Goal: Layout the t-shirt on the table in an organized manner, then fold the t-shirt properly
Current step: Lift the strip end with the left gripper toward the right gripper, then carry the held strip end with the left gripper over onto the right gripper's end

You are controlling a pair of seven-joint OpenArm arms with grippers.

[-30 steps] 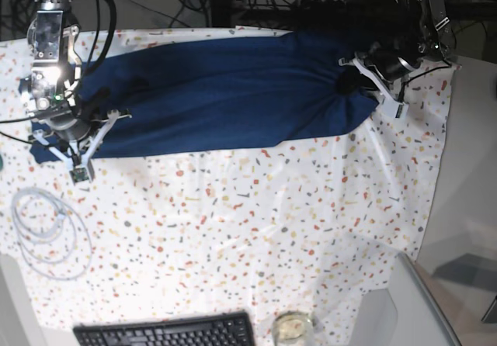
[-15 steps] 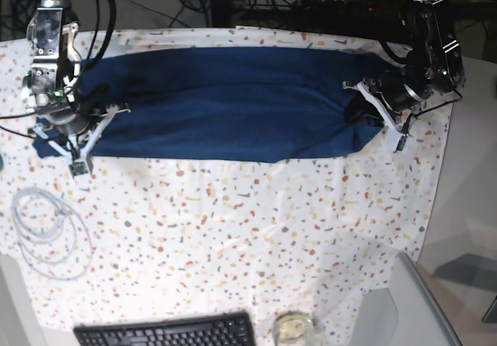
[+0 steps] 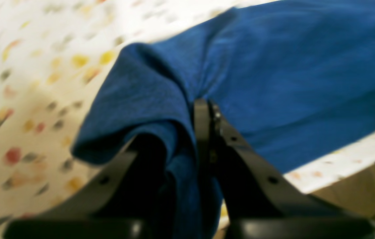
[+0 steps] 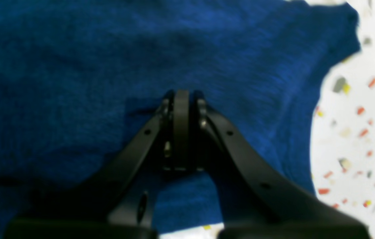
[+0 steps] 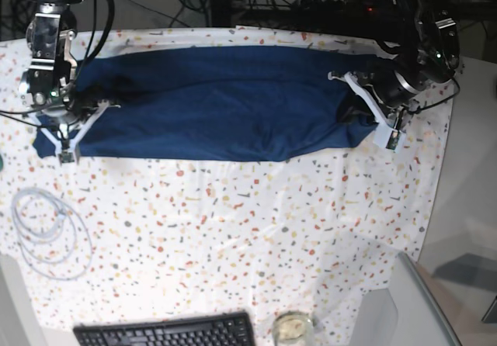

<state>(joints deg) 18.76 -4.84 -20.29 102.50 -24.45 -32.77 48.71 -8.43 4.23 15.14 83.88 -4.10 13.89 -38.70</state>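
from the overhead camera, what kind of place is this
Probably a robotics lab bench, not a home: a table covered in speckled cloth, a black keyboard and coiled white cable at its near side, tangled wiring behind, and a navy t-shirt spread out.

The speckled table (image 5: pixel 256 222) carries the t-shirt (image 5: pixel 217 102), a cable coil (image 5: pixel 46 233) and a keyboard (image 5: pixel 167 330).

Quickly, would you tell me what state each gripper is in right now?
Left gripper: shut on the t-shirt, fabric bunched between its fingers.
Right gripper: shut, just above the t-shirt; whether it pinches fabric cannot be told.
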